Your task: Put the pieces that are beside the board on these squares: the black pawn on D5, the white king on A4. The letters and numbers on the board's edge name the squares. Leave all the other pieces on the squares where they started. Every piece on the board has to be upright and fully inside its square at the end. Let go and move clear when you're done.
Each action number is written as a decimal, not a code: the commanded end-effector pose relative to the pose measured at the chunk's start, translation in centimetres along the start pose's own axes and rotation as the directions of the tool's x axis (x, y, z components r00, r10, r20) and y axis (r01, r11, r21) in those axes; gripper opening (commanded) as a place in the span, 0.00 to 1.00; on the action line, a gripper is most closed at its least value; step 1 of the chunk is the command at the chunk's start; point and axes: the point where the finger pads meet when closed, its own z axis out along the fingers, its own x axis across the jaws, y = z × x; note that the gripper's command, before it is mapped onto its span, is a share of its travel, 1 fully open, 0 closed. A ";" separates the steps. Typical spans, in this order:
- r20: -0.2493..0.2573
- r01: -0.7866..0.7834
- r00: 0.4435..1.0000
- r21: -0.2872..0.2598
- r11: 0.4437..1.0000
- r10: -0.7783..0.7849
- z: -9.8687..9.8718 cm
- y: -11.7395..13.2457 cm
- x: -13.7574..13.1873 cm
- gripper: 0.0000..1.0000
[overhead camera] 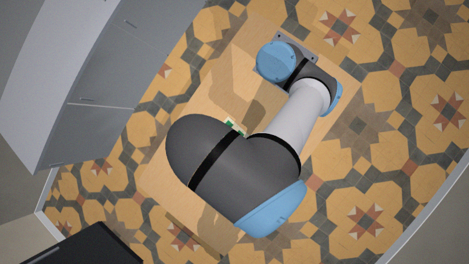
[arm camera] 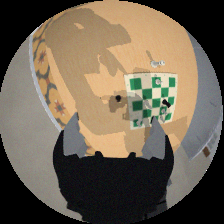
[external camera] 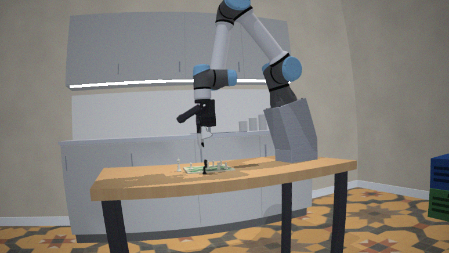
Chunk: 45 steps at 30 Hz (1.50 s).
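Note:
The green and white chessboard (arm camera: 150,100) lies on the wooden table (external camera: 220,179); it also shows in the side view (external camera: 209,169). In the overhead view the arm covers all but a corner of the board (overhead camera: 234,126). The black pawn (arm camera: 118,98) stands on the table just off the board's edge. The white king (external camera: 178,164) stands on the table off another edge; it also shows in the wrist view (arm camera: 157,63). My gripper (external camera: 202,143) hangs well above the board, pointing down, open and empty. In the wrist view its fingers frame the pawn and the board's near edge.
On the board are several small white pieces (external camera: 216,163) and a black piece (arm camera: 165,103). The arm's grey base block (external camera: 290,132) stands at the table's right end. A counter with cups (external camera: 251,125) runs behind the table. Blue and green crates (external camera: 440,185) stand at the right.

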 end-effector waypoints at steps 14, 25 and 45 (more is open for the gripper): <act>-0.005 -0.373 0.928 0.006 0.928 0.373 0.3 0.3 0.6 1.00; -0.004 -0.493 0.870 0.006 0.870 0.493 0.5 0.4 0.8 1.00; -0.003 -0.572 0.820 0.007 0.820 0.572 0.5 0.5 1.0 1.00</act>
